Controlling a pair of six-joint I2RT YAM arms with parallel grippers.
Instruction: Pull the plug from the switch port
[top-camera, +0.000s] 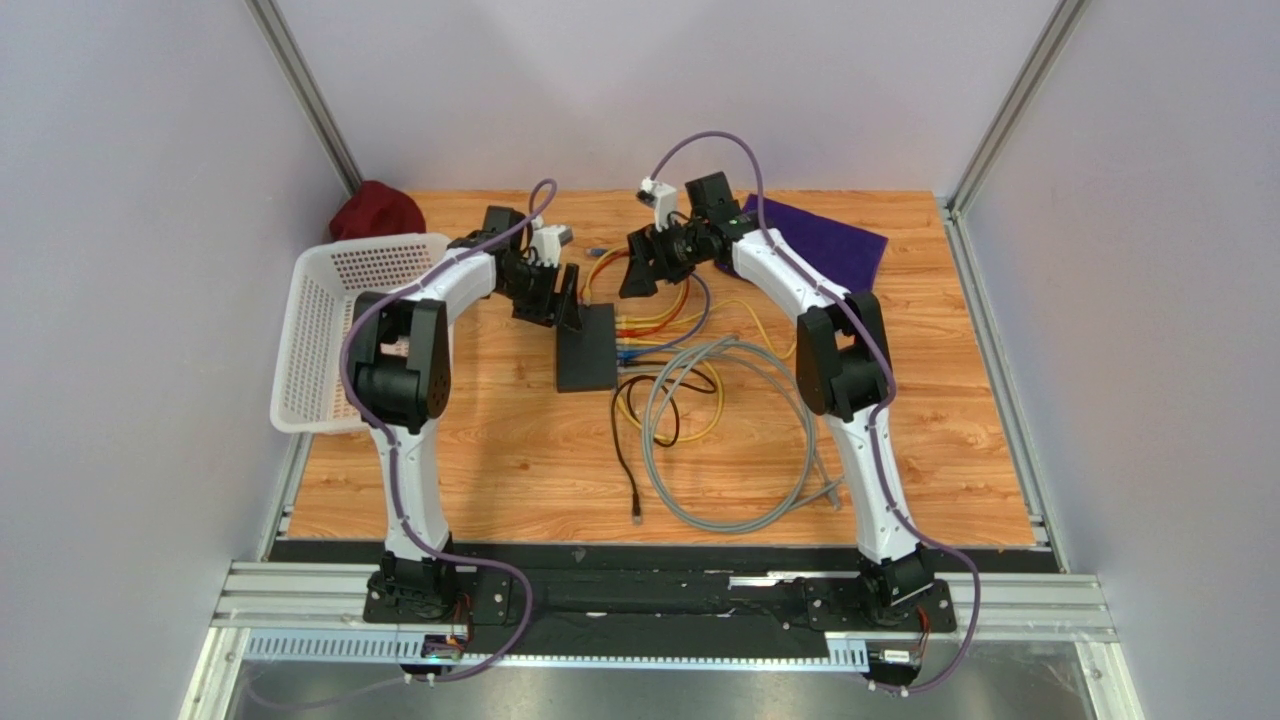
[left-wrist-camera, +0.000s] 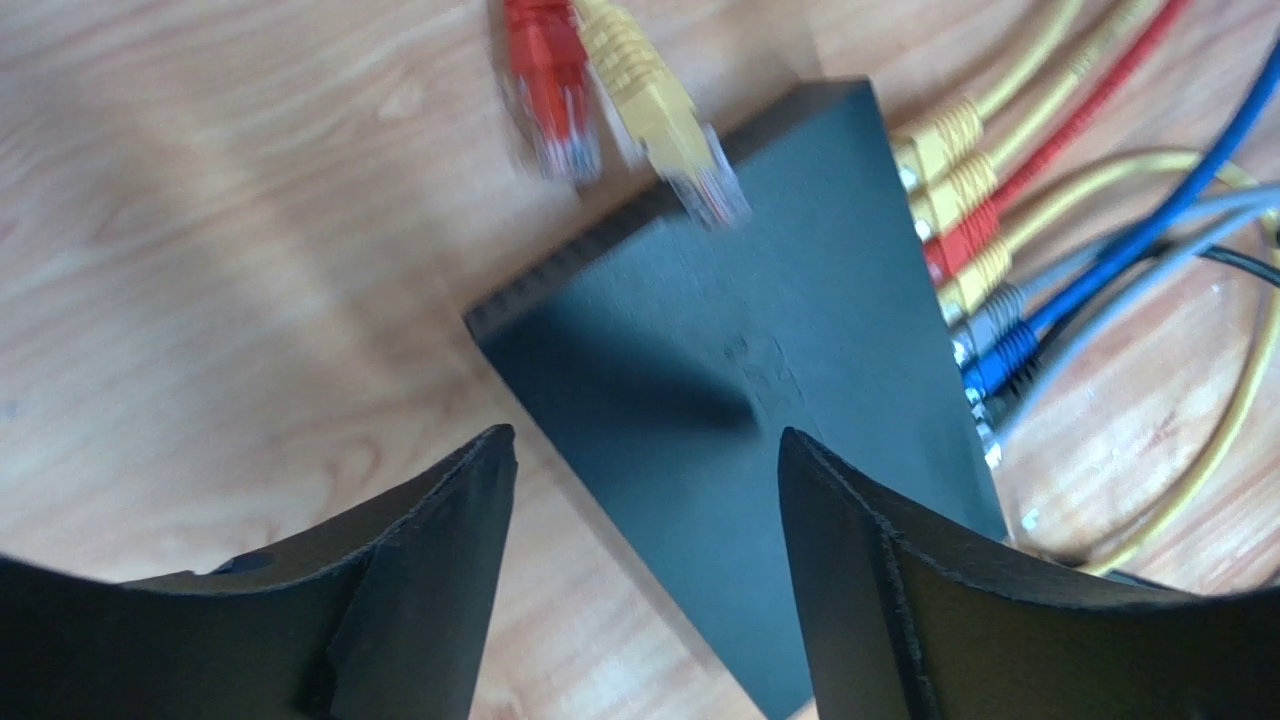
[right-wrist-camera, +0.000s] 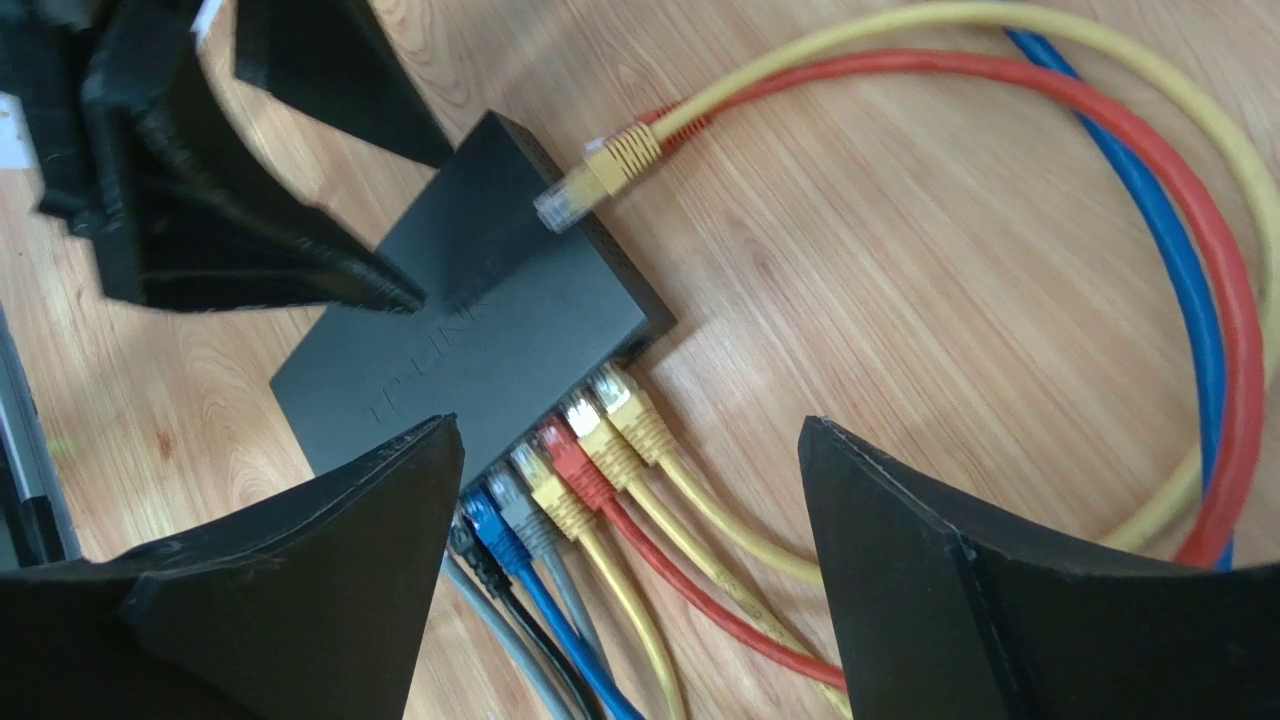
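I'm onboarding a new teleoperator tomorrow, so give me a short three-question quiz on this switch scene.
1. True or false: the left hand and the right hand both stand open.
2. Where is the loose yellow plug? A: lying free at the edge of the switch; B: seated in a port; C: pinched in the right hand.
3. Among the plugs seated in the switch, which colour sits directly between two yellow ones?

Key: 1 true; 2 A; 3 the red plug.
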